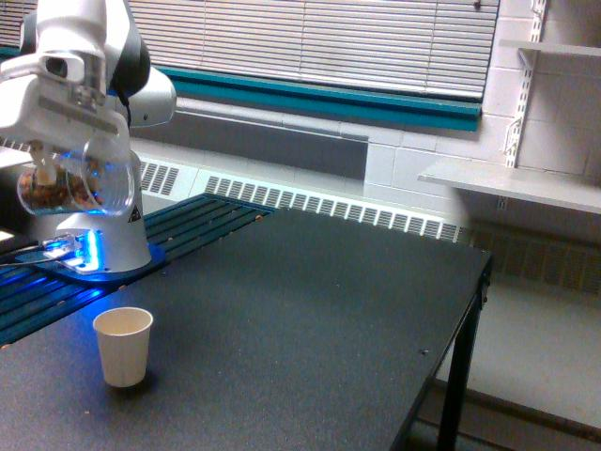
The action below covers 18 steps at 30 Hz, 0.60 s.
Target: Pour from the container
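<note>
1. Exterior view is showing my gripper [66, 155] hanging high at the view's left, well above the black table [310, 310], with the white wrist housing sitting over it.
2. I am holding the container [75, 178], a clear see-through cup, up in the air and tipped well over onto its side, so its round end is facing toward the camera and the view's right.
3. Brown nuts [52, 191] are lying inside the container, gathered along its lower wall toward the view's left end.
4. My fingers are pinching the container from above; most of their length is hidden behind the housing and the plastic, so I am not making out the pads themselves.
5. A small off-white paper cup [123, 346] is standing upright on the table, below the container and a little to the view's right of it, well apart from it.
6. Behind the container my white base [105, 235] is sitting on a plate that is glowing blue, beside dark slatted rails.
7. A window with closed blinds [319, 42] is running across the back wall, and a white shelf [512, 183] is sitting at the view's right.
</note>
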### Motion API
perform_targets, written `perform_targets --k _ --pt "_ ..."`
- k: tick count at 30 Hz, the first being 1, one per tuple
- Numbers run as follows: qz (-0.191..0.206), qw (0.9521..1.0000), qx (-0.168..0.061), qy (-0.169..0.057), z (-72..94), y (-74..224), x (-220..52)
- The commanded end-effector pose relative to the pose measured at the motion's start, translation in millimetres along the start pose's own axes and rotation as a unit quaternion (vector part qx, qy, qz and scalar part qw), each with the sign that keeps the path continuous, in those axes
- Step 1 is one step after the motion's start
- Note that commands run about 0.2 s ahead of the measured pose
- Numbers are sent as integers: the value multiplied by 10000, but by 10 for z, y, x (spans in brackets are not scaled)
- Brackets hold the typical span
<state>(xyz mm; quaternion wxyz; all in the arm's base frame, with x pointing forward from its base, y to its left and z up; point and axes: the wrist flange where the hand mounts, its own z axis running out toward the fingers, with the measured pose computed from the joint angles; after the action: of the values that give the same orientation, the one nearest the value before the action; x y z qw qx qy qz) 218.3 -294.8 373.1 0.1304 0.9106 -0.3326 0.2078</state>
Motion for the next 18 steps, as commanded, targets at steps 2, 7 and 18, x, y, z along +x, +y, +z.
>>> perform_targets --k 2,7,18 --pt "-15 10000 -70 -33 121 13 -108" --pt "-136 9998 -130 -99 203 -25 -154" --pt "-377 9989 -229 -136 336 -126 -166"
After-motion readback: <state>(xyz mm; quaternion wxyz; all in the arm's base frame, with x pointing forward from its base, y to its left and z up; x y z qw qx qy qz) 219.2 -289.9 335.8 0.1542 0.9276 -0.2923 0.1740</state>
